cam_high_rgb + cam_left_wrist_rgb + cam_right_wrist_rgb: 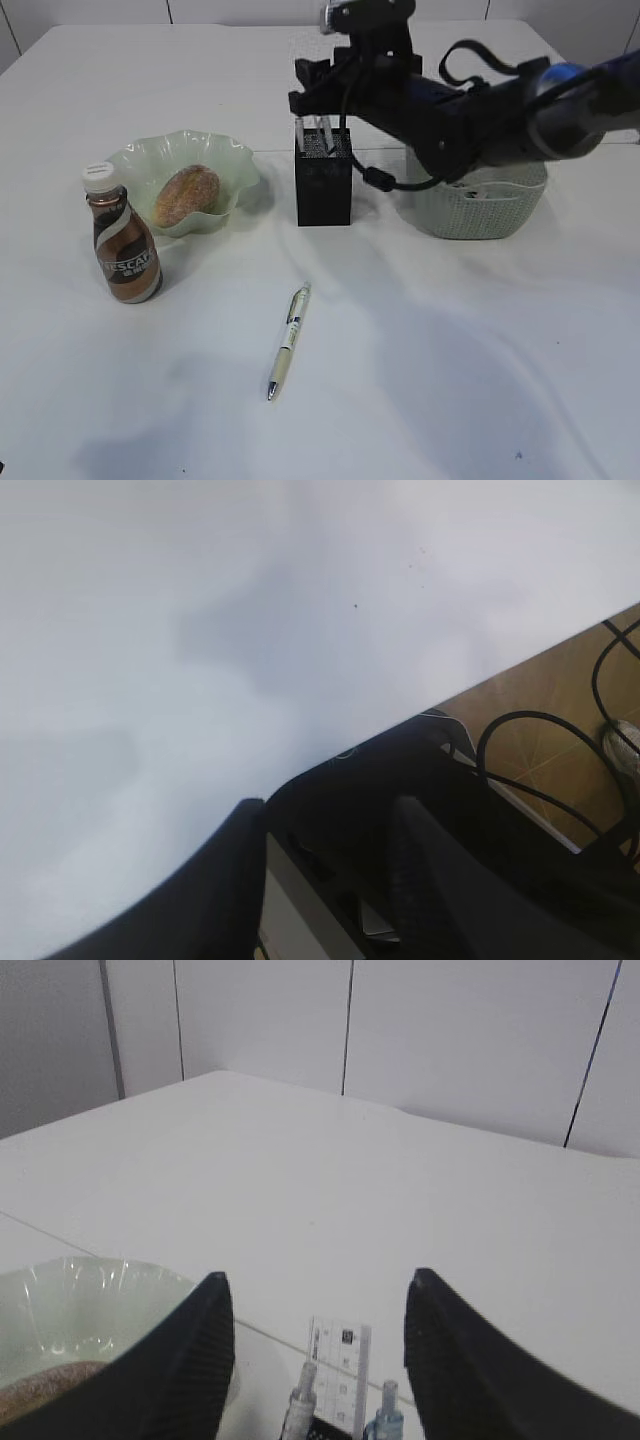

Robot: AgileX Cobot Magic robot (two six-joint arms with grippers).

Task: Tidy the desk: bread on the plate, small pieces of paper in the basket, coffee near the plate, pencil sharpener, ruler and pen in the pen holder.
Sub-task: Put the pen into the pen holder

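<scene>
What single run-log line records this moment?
right gripper: open above pen holder | ruler: in holder | bread: on plate | pen: on desk

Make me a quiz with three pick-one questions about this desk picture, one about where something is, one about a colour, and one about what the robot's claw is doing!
1. Where does the cream click pen lie?
A. in the black mesh pen holder
B. on the bare white desk
C. in the pale green woven basket

2. What colour is the cap of the brown coffee bottle?
A. white
B. red
C. black

3. How does the right gripper stand above the pen holder?
A. shut on the pen
B. shut on the bread
C. open, empty

Answers: 1 B, the pen lies alone in front of the holder. 2 A, the cap shows white. 3 C, its fingers stand apart with the clear ruler free below.
</scene>
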